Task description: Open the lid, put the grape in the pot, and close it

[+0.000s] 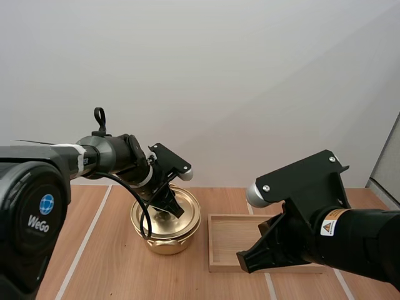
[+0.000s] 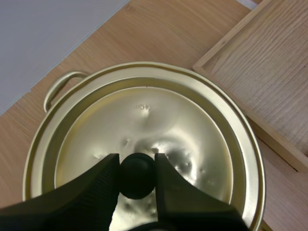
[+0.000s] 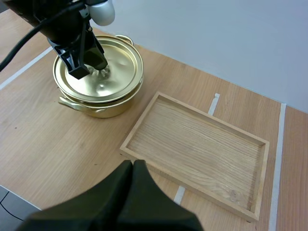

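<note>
— On the tabletop (image 1: 106, 262), seen from above: where is the pot?
— The gold pot (image 1: 165, 240) sits just beside the wooden tray (image 1: 228, 244), with its lid (image 1: 187, 212) almost on. The left pincer (image 1: 170, 209) is down on the lid's middle. The right pincer (image 1: 245, 259) hangs at the tray's near edge.
— And from the left wrist?
— Its two fingers (image 2: 103, 180) stand either side of the black knob (image 2: 137, 175) and touch it on both flanks, so I read it as pinched. The lid is tilted, not yet seated in the rim, with one loop handle (image 2: 53, 84) beyond it.
— How will it handle?
— My guess is thin stamped metal, light and stiff but glossy, so the lid's face offers nothing to grip. The knob is the only sensible hold. It is small and round, so it could slip from a loose pinch or let the lid swing. A straight lowering looks right.
— The right wrist?
— That pincer (image 3: 133, 166) has its fingers pressed together in one dark wedge, holding nothing, near the tray's rim. Farther off, the other arm's pincer sits on the lid. I judge the closing step nearly done, with the lid not yet seated.
</note>
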